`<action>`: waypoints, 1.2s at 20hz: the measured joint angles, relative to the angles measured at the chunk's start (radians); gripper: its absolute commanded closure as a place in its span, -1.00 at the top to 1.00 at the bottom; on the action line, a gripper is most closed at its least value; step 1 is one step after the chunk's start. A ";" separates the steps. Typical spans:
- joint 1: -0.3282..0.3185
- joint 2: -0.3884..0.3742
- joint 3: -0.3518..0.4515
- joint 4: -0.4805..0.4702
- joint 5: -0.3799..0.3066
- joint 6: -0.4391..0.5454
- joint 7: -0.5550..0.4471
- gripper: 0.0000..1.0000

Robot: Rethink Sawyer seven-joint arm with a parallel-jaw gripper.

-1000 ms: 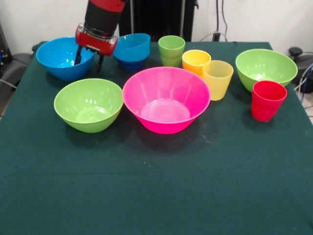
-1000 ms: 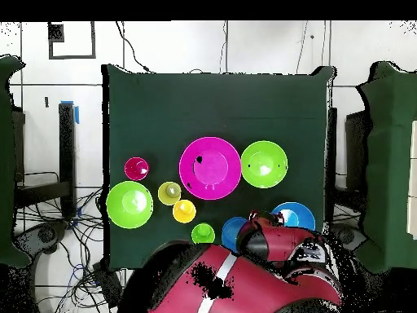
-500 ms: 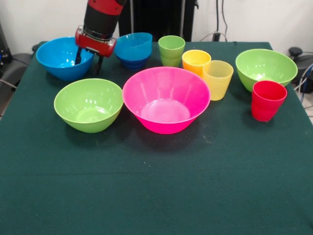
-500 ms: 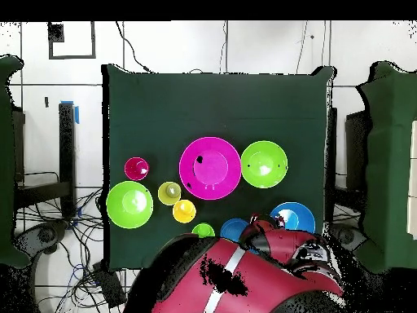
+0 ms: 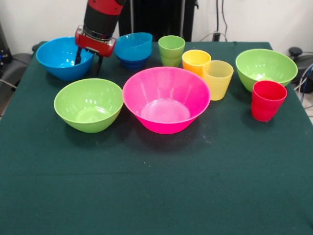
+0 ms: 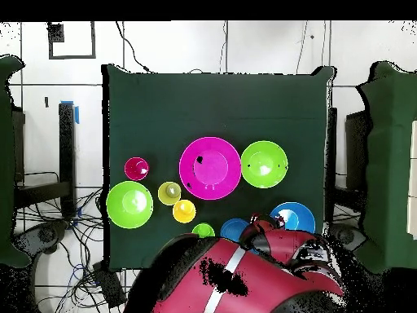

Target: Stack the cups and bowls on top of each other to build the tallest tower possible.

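My gripper [image 5: 88, 59] stands open at the back left, one finger inside the bright blue bowl [image 5: 61, 58] and the other outside its right rim. Just right of it is the tower [image 5: 133, 49], a light blue bowl nested on a dark blue one. The large pink bowl [image 5: 166, 100] sits mid-table with a lime green bowl [image 5: 89, 104] to its left. Another lime green bowl [image 5: 265, 67] is at the back right. The green cup [image 5: 171, 50], orange cup [image 5: 195, 59], yellow cup [image 5: 217, 78] and red cup [image 5: 267, 100] stand upright on the right.
In the overhead view my arm [image 6: 244, 273] covers the table's near edge and part of the green cup [image 6: 201, 231]. The dark green table cloth [image 5: 156, 186] stretches from the bowls to the front edge.
My gripper has shifted very slightly at the blue bowl's rim, and my arm has swung over more of the green cup in the overhead view. The bowls and cups have not moved.
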 measured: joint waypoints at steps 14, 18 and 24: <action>-0.003 -0.002 -0.008 0.004 0.000 -0.019 0.000 -1.00; -0.002 -0.020 -0.008 0.012 0.001 -0.019 0.000 -1.00; 0.041 -0.120 -0.005 0.068 0.026 0.041 0.000 -1.00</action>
